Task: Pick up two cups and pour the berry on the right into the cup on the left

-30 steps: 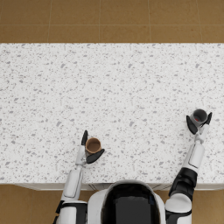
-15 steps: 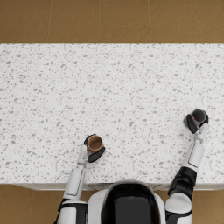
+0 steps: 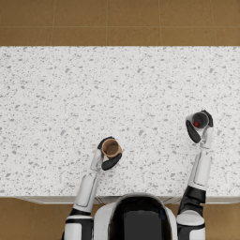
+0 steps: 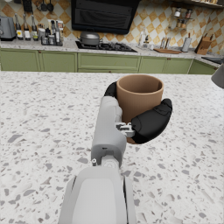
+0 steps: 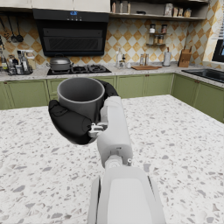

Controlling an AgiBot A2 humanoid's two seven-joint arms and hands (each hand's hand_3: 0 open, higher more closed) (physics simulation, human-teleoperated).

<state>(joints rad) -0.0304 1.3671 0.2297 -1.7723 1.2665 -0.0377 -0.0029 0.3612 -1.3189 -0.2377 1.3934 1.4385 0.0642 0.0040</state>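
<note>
Head view, left hand (image 3: pixel 107 155): wrapped around the brown cup (image 3: pixel 111 148), held upright close in front of the body, over the near part of the speckled table (image 3: pixel 93 93).
Head view, right hand (image 3: pixel 199 126): closed around the grey cup (image 3: pixel 200 120), also upright, out toward the table's right side.
Head view, berry (image 3: pixel 197 123): a small red spot down inside the grey cup.
Head view, key relation: grey cup well apart from the brown cup, lying to its right and a little farther from the body; brown cup therefore to the left of and nearer than the pouring hand.
Head view, judgement: gap to be closed sideways before any tilt; tipping here would likely drop the berry on bare table.

Left wrist view, left hand (image 4: pixel 140 118): dark fingers (image 4: pixel 151 124) curled round the lower wall of the brown cup (image 4: pixel 139 95), rim level, mouth open upward.
Left wrist view, contents: inside of the cup hidden from this angle; cannot tell from here.
Left wrist view, other cup: only a grey sliver at the frame's edge, too little to identify.

Right wrist view, right hand (image 5: pixel 81 118): gripping the grey cup (image 5: pixel 82 98) round its side, axis upright, rim level.
Right wrist view, berry: not visible, hidden below the rim.
Right wrist view, receiving cup: out of frame.
Right wrist view, judgement: both cups in hand, pour not yet begun.
</note>
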